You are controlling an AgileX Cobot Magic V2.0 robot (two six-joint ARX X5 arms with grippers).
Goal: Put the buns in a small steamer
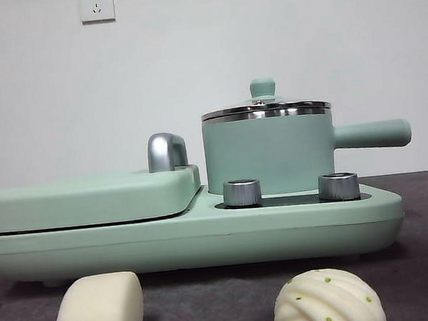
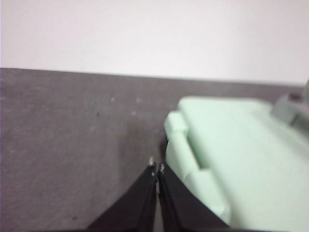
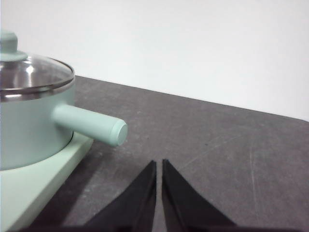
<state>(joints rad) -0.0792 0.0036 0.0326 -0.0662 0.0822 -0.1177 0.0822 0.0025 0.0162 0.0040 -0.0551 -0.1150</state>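
Two cream-white buns lie on the dark table at the front: a smooth rounded block bun point(image 1: 98, 313) on the left and a ridged dome bun point(image 1: 328, 301) with green specks on the right. Behind them the small steamer point(image 1: 270, 151), mint green with a steel rim, stands on the cooker base with its glass lid point(image 1: 265, 104) on and its handle point(image 1: 371, 135) pointing right. The steamer point(image 3: 29, 121) also fills one side of the right wrist view. My left gripper point(image 2: 156, 169) is shut, hanging beside the cooker's griddle end. My right gripper point(image 3: 159, 164) is shut near the steamer's handle point(image 3: 91, 126). Neither holds anything.
The mint-green cooker base point(image 1: 191, 235) spans most of the table, with a flat griddle cover point(image 1: 89, 199) and chrome handle point(image 1: 166, 151) on its left half. Two steel knobs point(image 1: 241, 193) sit in front of the steamer. A white wall rises behind.
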